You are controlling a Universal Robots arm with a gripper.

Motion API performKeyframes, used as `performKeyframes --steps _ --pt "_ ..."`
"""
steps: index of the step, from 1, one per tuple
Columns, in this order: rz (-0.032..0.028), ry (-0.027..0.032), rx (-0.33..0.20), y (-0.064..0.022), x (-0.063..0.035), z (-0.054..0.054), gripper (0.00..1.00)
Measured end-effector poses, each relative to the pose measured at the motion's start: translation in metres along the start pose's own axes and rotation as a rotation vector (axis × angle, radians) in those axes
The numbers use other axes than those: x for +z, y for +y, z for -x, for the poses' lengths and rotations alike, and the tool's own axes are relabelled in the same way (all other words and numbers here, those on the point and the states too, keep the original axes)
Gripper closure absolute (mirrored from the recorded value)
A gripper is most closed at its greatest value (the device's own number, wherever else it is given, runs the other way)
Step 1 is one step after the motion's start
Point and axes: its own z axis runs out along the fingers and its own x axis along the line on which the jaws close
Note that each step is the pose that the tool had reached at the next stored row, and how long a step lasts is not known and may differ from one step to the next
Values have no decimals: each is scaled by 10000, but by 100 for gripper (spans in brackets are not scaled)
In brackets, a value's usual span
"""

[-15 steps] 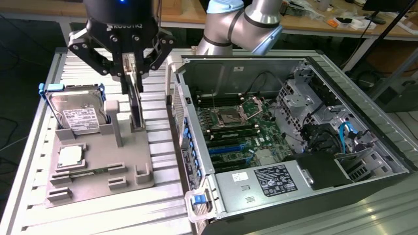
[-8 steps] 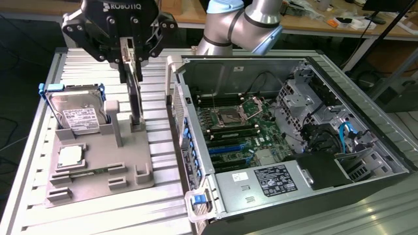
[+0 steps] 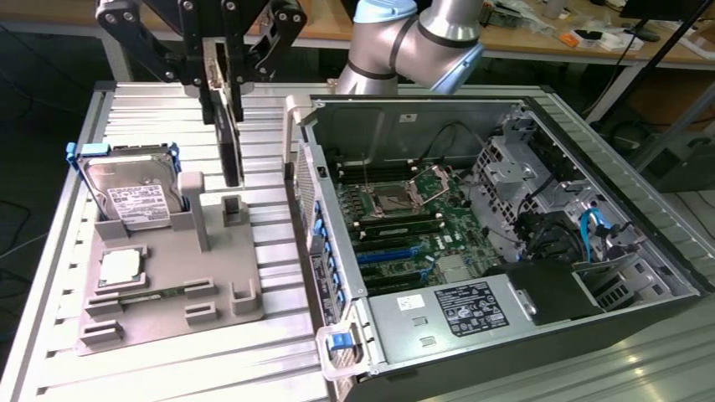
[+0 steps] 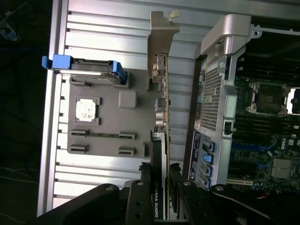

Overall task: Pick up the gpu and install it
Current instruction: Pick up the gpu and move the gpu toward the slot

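Both jaws of the black gripper [image 3: 227,82] are clamped on the faces of the gpu [image 3: 231,142], a thin flat black rectangular card with a grey metal bracket [image 4: 161,47] at one end. The grip sits on the card's upper edge, by the black shroud. The gpu hangs in the air above the grey moulded plastic fixture [image 3: 213,268]. It looks clear of the holder posts, and is just beside the vented rear wall [image 3: 300,176] of the open computer case, not over it.

Step in hand, as I read it: carry to the case.
- The hold is narrow, so move slow and level, with no twist in the grip.
- Take the bottom edge over the rear wall with margin.
- The blue slots [image 3: 391,254] on the green motherboard run crosswise to the card as held, so its heading is roughly square to them.

Orientation: on edge, with the long axis reading as about level and parallel to the rear wall. The bracket end points to the far side of the table, toward the silver hard drive [image 3: 132,197] with blue handles, screw tab up. The exterior view sees the card edge-on, so its tilt is hard to judge.
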Motion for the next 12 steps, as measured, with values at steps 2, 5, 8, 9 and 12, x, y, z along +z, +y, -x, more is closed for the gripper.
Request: performKeyframes --steps 2,5,8,9,12 --pt "15 109 2 -5 1 47 73" --pt "41 291 6 -13 2 128 73" --pt "62 459 9 -22 3 208 73" --pt "66 496 9 -24 3 225 73" --pt "71 564 11 -27 -5 259 73"
